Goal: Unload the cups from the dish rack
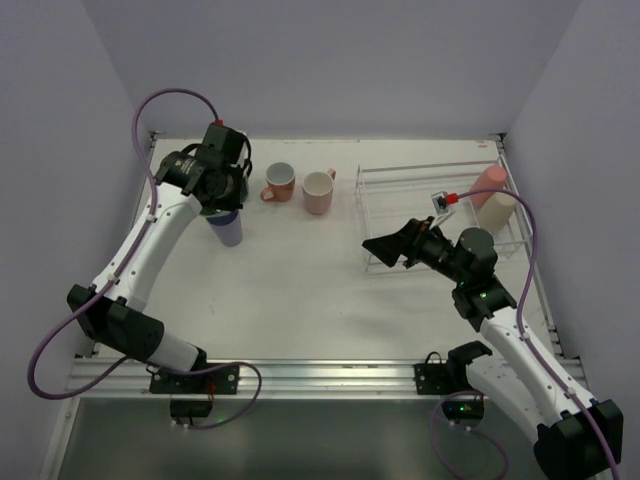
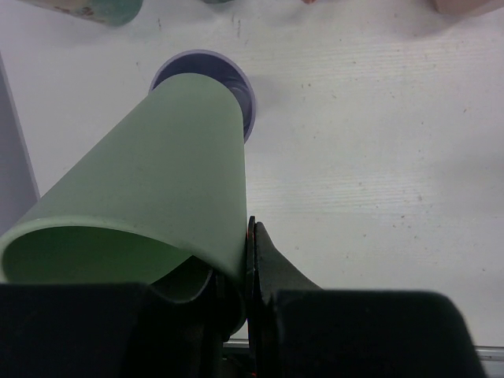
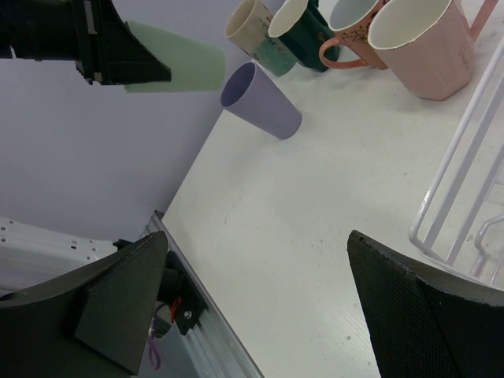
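Note:
My left gripper is shut on the rim of a mint green tumbler and holds it tilted just above an upright lavender tumbler. Seen from above, this gripper is at the back left over the lavender tumbler. A salmon mug and a pink mug stand on the table. The dish rack at the right holds a coral tumbler and a cream cup. My right gripper is open and empty at the rack's left front corner.
The right wrist view shows a cream mug and a dark green mug behind the lavender tumbler, and the rack's wire edge. White walls close three sides. An aluminium rail runs along the near edge.

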